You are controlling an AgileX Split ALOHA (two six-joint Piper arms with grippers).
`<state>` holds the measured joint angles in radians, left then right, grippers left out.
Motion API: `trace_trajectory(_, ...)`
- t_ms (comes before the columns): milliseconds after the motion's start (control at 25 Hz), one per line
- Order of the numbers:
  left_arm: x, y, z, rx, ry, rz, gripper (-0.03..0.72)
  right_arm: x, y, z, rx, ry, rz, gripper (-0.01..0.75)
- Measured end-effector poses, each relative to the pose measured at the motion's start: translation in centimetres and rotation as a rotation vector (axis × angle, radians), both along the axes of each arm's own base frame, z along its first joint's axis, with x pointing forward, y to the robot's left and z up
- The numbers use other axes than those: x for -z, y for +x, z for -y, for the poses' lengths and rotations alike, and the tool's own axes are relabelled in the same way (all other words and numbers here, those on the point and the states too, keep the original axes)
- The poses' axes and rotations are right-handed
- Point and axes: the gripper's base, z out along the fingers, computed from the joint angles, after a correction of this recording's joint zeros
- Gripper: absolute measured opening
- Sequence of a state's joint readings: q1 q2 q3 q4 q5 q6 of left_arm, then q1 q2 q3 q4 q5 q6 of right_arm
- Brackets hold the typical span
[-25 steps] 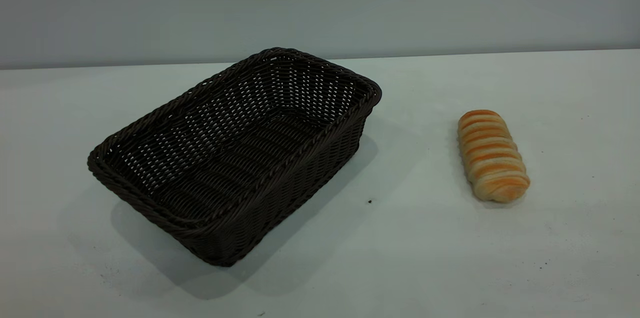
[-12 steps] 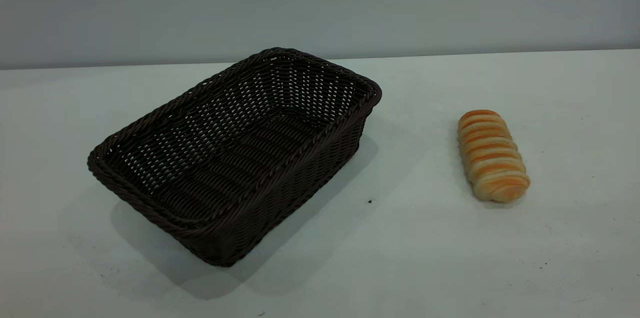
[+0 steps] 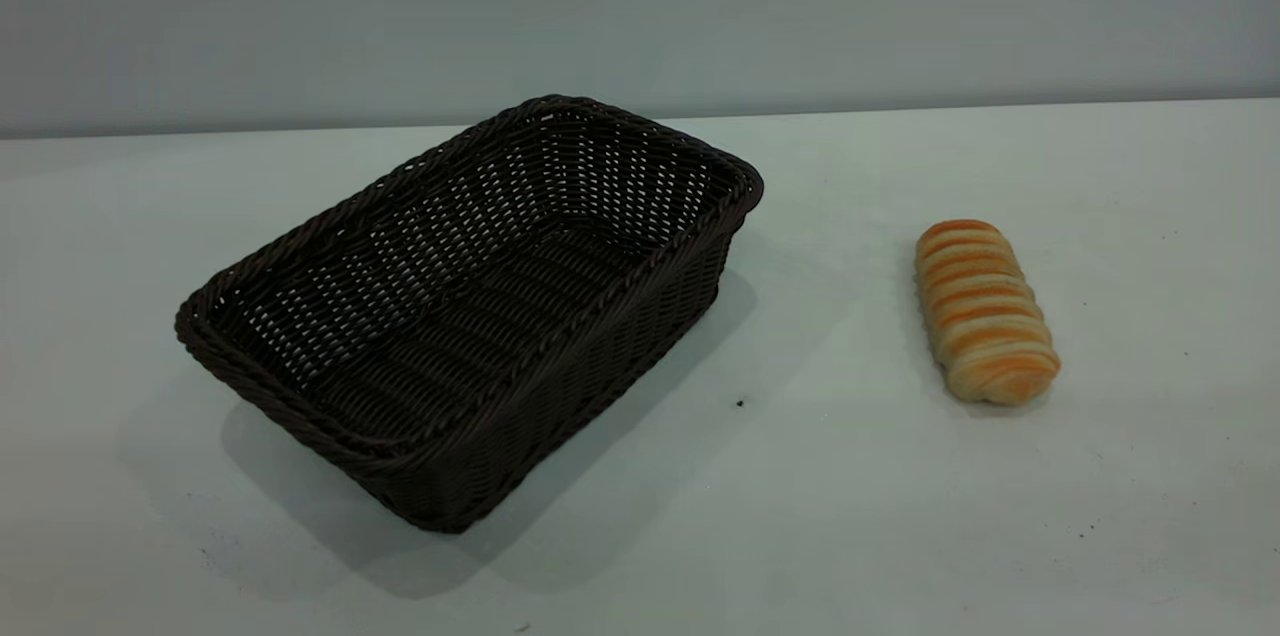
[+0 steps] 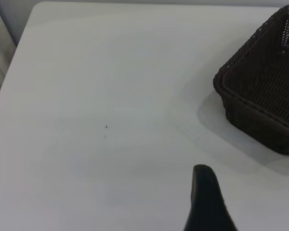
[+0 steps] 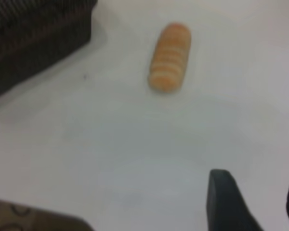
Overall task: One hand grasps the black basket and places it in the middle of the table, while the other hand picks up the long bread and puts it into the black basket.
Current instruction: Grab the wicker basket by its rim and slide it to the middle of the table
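The black basket (image 3: 470, 306) stands empty on the table (image 3: 820, 496), left of centre and turned at an angle. One corner of it shows in the left wrist view (image 4: 265, 101) and part of it in the right wrist view (image 5: 33, 38). The long bread (image 3: 985, 311) lies on the table to the basket's right, striped top up, and also shows in the right wrist view (image 5: 170, 57). Neither gripper shows in the exterior view. My left gripper (image 4: 255, 202) is open, one finger (image 4: 205, 192) showing, above bare table short of the basket. My right gripper (image 5: 260, 197) is open and empty, well short of the bread.
A grey wall (image 3: 640, 6) runs behind the table's far edge. A small dark speck (image 3: 740, 403) lies between basket and bread. The table's corner and edge show in the left wrist view (image 4: 24, 33). Bare tabletop surrounds both objects.
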<state>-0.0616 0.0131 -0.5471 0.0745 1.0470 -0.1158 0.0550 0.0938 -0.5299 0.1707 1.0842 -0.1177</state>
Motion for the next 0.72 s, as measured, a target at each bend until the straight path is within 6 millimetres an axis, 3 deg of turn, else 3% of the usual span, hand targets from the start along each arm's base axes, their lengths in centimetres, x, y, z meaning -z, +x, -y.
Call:
trace_trajectory(200, -2.1, 2.8, 0.5, 0.018, -0.025, -0.135, 0.529, -1.4, 1.1, -0.1, -0.013, -0.023, -0.006, 0.446)
trace_trajectory(440, -4.1, 9.5, 1.4, 0.06, -0.042, -0.358, 0.529, -2.1, 4.5, -0.5, -0.041, -0.016, -0.048, 0.492)
trace_trajectory(600, -2.8, 15.0, 1.8, 0.061, -0.049, -0.534, 0.529, -2.0, 6.8, -0.7, -0.05, -0.016, -0.09, 0.493)
trace_trajectory(720, -0.6, 18.4, 2.3, 0.033, -0.096, -0.633, 0.529, -1.8, 7.6, -0.7, -0.051, -0.02, -0.103, 0.493)
